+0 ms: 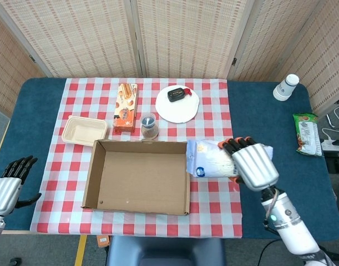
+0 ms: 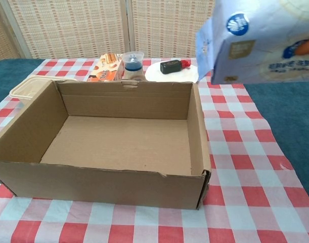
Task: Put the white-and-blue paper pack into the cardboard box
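My right hand [image 1: 252, 165] grips the white-and-blue paper pack [image 1: 209, 159] and holds it in the air just right of the cardboard box's right wall. In the chest view the pack [image 2: 260, 43] fills the top right corner, high above the table, with only an orange fingertip [image 2: 307, 45] of that hand showing. The open cardboard box [image 1: 138, 176] sits empty on the checked cloth; its inside [image 2: 119, 142] is bare. My left hand [image 1: 8, 188] hovers off the table's left edge, fingers apart, holding nothing.
Behind the box stand a small lidded cup [image 1: 149, 126], an orange snack box [image 1: 125, 107], a beige tray [image 1: 84, 131] and a white plate [image 1: 177, 105] bearing a dark object. A paper cup stack [image 1: 286, 87] and a green packet [image 1: 306, 134] lie far right.
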Controlling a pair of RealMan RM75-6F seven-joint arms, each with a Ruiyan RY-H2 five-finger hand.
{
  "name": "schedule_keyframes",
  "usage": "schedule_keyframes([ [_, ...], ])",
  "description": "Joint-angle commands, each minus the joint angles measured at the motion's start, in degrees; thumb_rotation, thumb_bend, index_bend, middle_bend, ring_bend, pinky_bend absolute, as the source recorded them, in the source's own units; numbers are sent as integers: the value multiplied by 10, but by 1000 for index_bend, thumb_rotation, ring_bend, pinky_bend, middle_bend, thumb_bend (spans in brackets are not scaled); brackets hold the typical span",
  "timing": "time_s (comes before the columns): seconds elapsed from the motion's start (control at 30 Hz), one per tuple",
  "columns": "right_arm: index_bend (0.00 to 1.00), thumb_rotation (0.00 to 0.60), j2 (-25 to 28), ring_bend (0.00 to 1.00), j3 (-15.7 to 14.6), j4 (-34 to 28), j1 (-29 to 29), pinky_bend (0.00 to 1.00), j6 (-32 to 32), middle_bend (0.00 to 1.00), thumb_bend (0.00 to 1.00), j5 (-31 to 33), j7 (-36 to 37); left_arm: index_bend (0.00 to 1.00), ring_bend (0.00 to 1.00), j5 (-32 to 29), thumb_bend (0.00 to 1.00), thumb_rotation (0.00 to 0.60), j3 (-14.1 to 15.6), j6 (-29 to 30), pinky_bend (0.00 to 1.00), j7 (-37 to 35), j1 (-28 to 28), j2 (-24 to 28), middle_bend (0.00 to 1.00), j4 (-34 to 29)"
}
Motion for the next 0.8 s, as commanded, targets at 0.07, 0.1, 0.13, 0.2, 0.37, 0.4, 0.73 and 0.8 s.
schedule_keyframes([
  [0.07,555,600,-88,344,33,0,89,530,-38,349,0,70,-83,0,0,4,210,600,0,5,73,-10,1,3,0,1],
  [0.1,555,600,-116,344,38,8,111,530,-42,349,0,90,-102,0,0,3,210,600,-1,6,73,-12,2,3,0,2],
  [0.13,555,600,-137,344,41,15,127,530,-45,349,0,104,-113,0,0,2,210,600,-1,7,73,-15,2,3,0,3],
  [0.2,555,600,-183,344,51,35,163,530,-49,349,0,136,-134,0,0,0,210,600,-3,10,73,-19,3,3,0,5],
  [0.37,555,600,-270,344,63,85,229,530,-49,349,0,193,-164,0,0,-2,210,600,-7,18,73,-26,6,3,0,8],
  [0.4,555,600,-288,344,65,99,242,530,-49,349,0,204,-166,0,0,-3,209,600,-7,19,73,-27,6,3,0,9],
  [0.73,554,600,-389,345,62,214,304,530,-59,349,0,260,-140,0,0,-7,210,600,-12,26,73,-56,11,12,0,12],
  [0.8,553,600,-402,345,59,236,311,530,-65,349,0,261,-130,0,0,-10,210,600,-14,24,73,-63,11,14,0,16],
])
